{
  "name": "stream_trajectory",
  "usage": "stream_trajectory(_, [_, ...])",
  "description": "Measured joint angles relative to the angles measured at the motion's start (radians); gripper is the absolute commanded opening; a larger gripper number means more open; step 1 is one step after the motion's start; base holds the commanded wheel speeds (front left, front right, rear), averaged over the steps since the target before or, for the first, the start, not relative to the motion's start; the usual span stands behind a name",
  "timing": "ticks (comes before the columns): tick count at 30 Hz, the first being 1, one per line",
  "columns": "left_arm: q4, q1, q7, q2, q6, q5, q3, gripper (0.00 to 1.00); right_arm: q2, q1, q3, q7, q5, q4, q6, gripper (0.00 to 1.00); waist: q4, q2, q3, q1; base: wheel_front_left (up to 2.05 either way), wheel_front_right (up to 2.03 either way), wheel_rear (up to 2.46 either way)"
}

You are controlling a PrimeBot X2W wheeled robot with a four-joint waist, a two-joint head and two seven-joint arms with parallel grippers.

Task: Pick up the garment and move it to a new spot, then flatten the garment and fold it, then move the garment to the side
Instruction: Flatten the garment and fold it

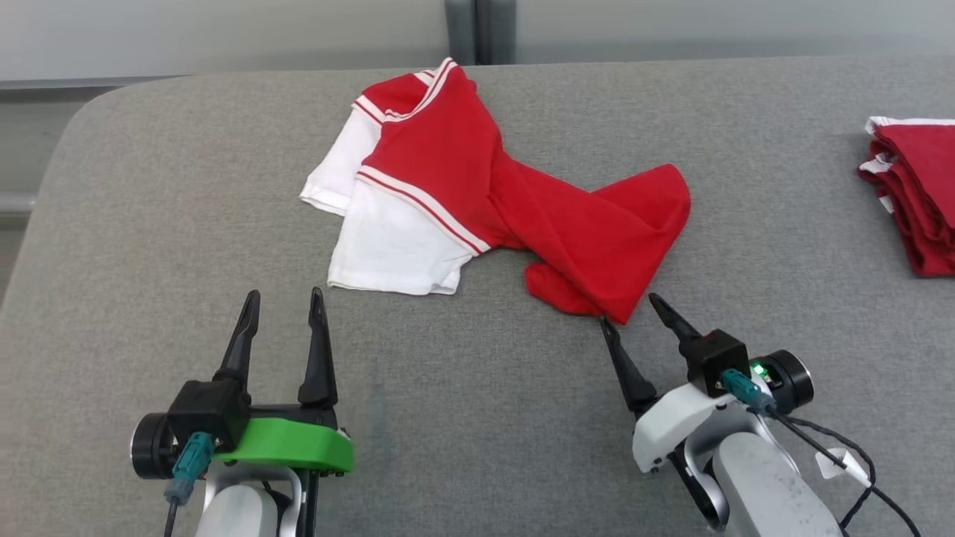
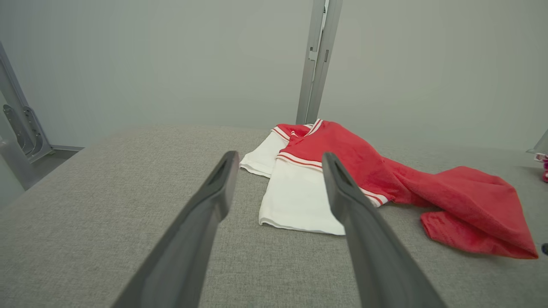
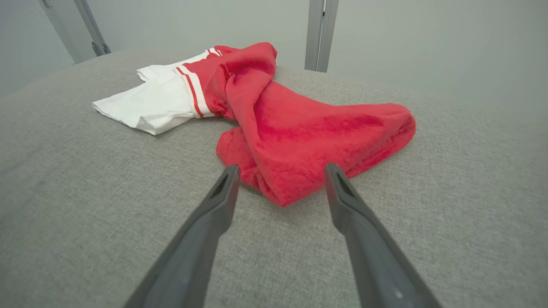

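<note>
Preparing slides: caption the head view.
Open left gripper and right gripper face a crumpled red-and-white garment on the grey table.

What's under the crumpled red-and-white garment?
The garment lies on the grey table, which shows all around it. Its red part overlaps the white part. Anything beneath the folds is covered; cannot tell.

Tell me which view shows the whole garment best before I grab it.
Head view: the garment lies whole, seen from above, white part left, twisted red body right. The left wrist view sees it low and foreshortened; the right wrist view shows the near red end close, white part far behind.
</note>
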State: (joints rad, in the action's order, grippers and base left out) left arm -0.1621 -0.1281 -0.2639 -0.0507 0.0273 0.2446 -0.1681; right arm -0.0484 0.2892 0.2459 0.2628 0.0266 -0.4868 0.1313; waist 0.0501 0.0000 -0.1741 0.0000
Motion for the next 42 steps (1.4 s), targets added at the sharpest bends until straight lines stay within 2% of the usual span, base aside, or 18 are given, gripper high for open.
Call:
stream_trajectory(5, [0.015, 0.0, 0.0, 0.0, 0.014, 0.01, -0.018, 1.0, 0.0, 0.042, -0.039, 0.0, 0.005, -0.081, 0.0, 1.0, 0.044, 0.0, -0.002, 0.0, 0.0, 0.0, 0.0])
stream_trajectory(6, [0.016, 0.0, 0.0, 0.0, 0.017, 0.01, -0.02, 1.0, 0.0, 0.05, -0.045, 0.0, 0.004, -0.094, 0.0, 0.68, 0.051, 0.0, -0.003, 0.0, 0.0, 0.0, 0.0])
stream_trajectory(7, [0.016, 0.0, 0.0, 0.0, 0.018, 0.012, -0.021, 1.0, 0.0, 0.057, -0.053, 0.0, 0.007, -0.105, 0.0, 0.48, 0.057, 0.0, -0.005, 0.0, 0.0, 0.0, 0.0])
stream_trajectory(8, [0.016, 0.0, 0.0, 0.0, 0.021, 0.013, -0.023, 1.0, -0.001, 0.066, -0.057, 0.0, 0.008, -0.115, 0.0, 0.32, 0.061, 0.0, -0.006, 0.0, 0.0, 0.0, 0.0])
stream_trajectory(9, [0.016, 0.0, 0.0, 0.0, 0.021, 0.013, -0.024, 1.0, -0.001, 0.071, -0.062, 0.0, 0.007, -0.12, 0.0, 0.23, 0.063, 0.0, -0.008, 0.0, 0.0, 0.0, 0.0])
stream_trajectory(10, [0.017, 0.0, 0.0, 0.0, 0.021, 0.013, -0.024, 1.0, 0.0, 0.075, -0.068, 0.0, 0.006, -0.12, 0.0, 0.0, 0.065, 0.0, -0.01, 0.0, 0.0, 0.0, 0.0])
stream_trajectory(14, [0.019, 0.003, 0.0, 0.0, 0.026, 0.013, -0.021, 1.0, 0.0, 0.079, -0.098, 0.0, 0.004, -0.101, 0.0, 0.0, 0.06, 0.0, -0.011, 0.0, 0.0, 0.0, 0.0])
stream_trajectory(20, [0.026, 0.015, 0.0, 0.0, 0.03, 0.016, -0.02, 1.0, -0.007, 0.067, -0.135, 0.0, -0.036, -0.003, 0.0, 0.0, 0.03, 0.0, -0.006, 0.0, 0.0, 0.0, 0.0])
stream_trajectory(26, [0.03, 0.016, 0.0, 0.001, 0.03, 0.021, -0.032, 1.0, -0.104, 0.079, -0.113, 0.0, -0.066, 0.06, 0.0, 0.0, 0.003, 0.0, -0.005, 0.0, 0.0, 0.0, 0.0])
stream_trajectory(30, [0.033, 0.013, 0.0, 0.001, 0.03, 0.026, -0.057, 1.0, -0.195, 0.188, -0.072, -0.008, -0.083, -0.013, 0.0, 0.0, 0.008, 0.0, -0.018, 0.0, 0.0, 0.0, 0.0])
stream_trajectory(35, [0.037, -0.014, 0.0, 0.001, 0.025, 0.028, -0.094, 1.0, -0.295, 0.377, -0.017, -0.042, -0.1, -0.187, 0.0, 0.0, 0.046, 0.0, -0.043, 0.0, 0.0, 0.0, 0.0])
stream_trajectory(38, [0.039, -0.028, 0.0, 0.001, 0.025, 0.029, -0.115, 1.0, -0.334, 0.49, 0.014, -0.057, -0.12, -0.293, 0.0, 0.0, 0.08, 0.0, -0.066, 0.0, 0.0, 0.0, 0.0])
stream_trajectory(42, [0.04, -0.043, 0.0, 0.001, 0.026, 0.029, -0.133, 1.0, -0.349, 0.632, 0.023, -0.063, -0.149, -0.422, 0.0, 0.0, 0.124, 0.0, -0.104, 0.0, 0.0, 0.0, 0.0])
